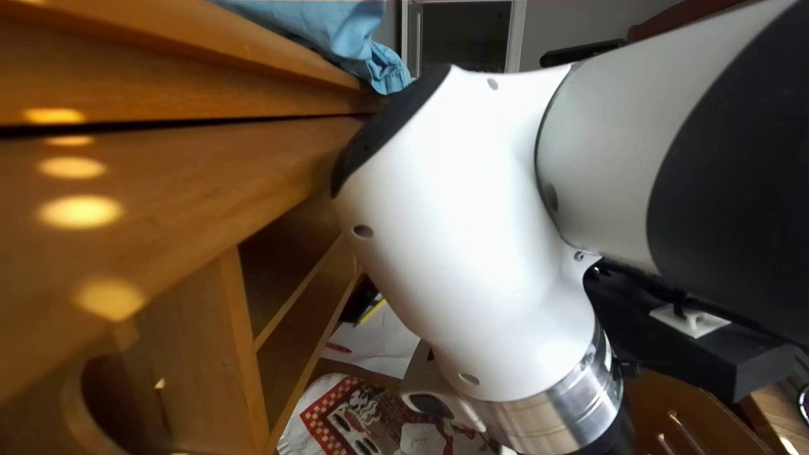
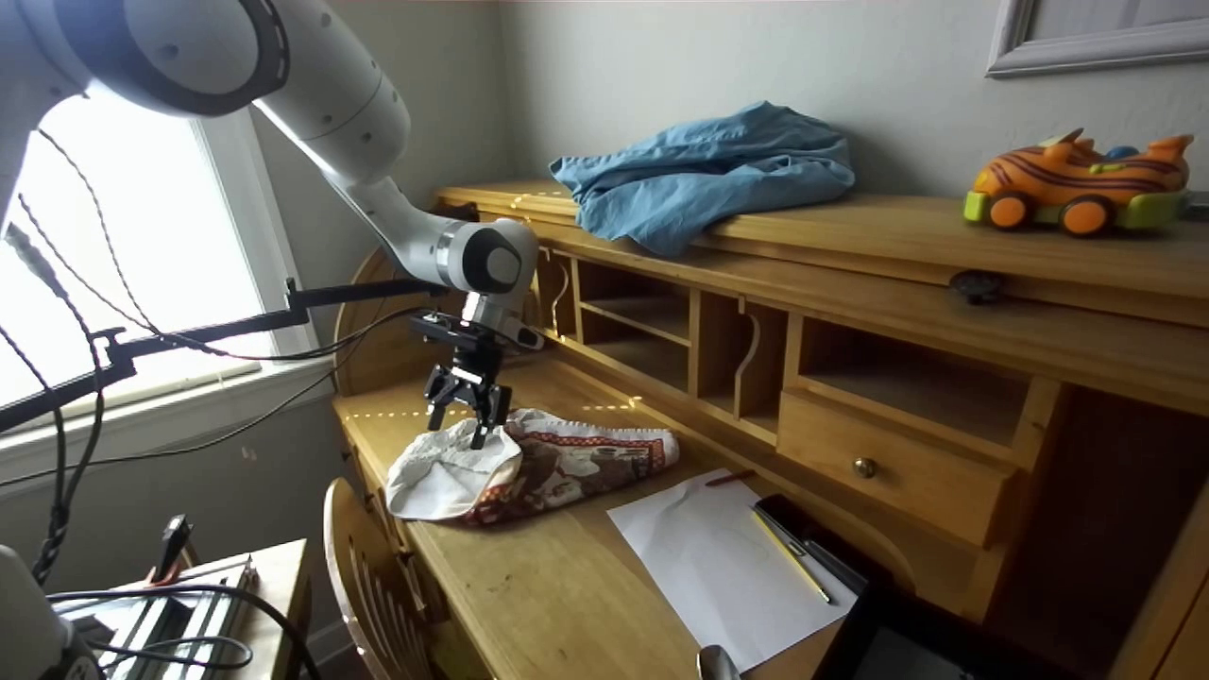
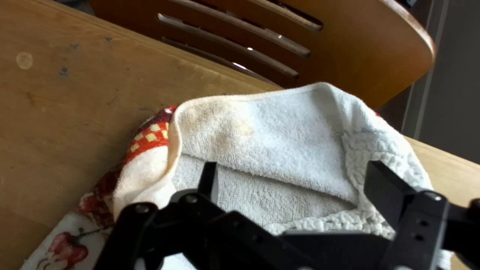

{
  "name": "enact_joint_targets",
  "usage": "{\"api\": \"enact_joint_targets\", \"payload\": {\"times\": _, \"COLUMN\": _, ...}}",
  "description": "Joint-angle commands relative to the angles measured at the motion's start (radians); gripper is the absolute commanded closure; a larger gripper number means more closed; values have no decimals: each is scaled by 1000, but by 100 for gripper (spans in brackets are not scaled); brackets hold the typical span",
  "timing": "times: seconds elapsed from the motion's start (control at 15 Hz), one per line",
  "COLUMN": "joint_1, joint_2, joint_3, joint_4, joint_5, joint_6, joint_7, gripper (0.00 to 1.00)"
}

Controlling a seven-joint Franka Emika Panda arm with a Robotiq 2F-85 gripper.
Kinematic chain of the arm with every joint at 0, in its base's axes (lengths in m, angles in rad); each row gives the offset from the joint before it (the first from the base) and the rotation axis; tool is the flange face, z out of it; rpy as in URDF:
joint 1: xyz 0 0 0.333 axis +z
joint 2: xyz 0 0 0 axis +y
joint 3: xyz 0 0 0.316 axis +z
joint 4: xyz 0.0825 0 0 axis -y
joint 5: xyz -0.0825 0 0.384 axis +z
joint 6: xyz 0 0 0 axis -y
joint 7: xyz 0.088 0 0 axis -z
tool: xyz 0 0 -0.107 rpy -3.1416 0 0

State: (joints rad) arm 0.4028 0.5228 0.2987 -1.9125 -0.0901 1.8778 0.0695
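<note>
A crumpled towel with a red-and-white printed side and a white terry side lies on the wooden desk, seen as the towel (image 2: 590,467) in an exterior view and the towel (image 1: 354,414) in an exterior view. My gripper (image 2: 457,433) points down over its white folded end, fingers spread. In the wrist view the gripper (image 3: 293,165) is open, with the towel's white terry fold (image 3: 270,123) beneath and ahead of it. Nothing is pinched between the black fingers (image 3: 208,180). Whether the tips touch the cloth I cannot tell. The towel's near part is hidden behind the gripper.
The hutch (image 2: 737,359) with cubbies backs the desk (image 2: 557,586); the arm's wrist sits close to it. White paper (image 2: 718,557), a pencil (image 2: 793,557) and a spoon (image 2: 716,663) lie nearby. A chair (image 3: 337,56) stands at the desk edge. Blue cloth (image 2: 708,170) and a toy car (image 2: 1081,184) rest on top.
</note>
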Motion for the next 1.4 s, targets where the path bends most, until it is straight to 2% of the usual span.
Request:
{"api": "enact_joint_targets", "payload": {"times": 0.0, "joint_1": 21, "joint_2": 30, "joint_3": 7, "joint_4": 11, "joint_5": 23, "joint_6": 5, "joint_7": 2, "gripper": 0}}
{"api": "enact_joint_targets", "payload": {"times": 0.47, "joint_1": 68, "joint_2": 79, "joint_3": 15, "joint_4": 34, "joint_5": 2, "joint_6": 25, "joint_7": 1, "gripper": 0}}
{"api": "enact_joint_targets", "payload": {"times": 1.33, "joint_1": 106, "joint_2": 123, "joint_3": 24, "joint_4": 10, "joint_5": 3, "joint_6": 83, "joint_7": 8, "gripper": 0}}
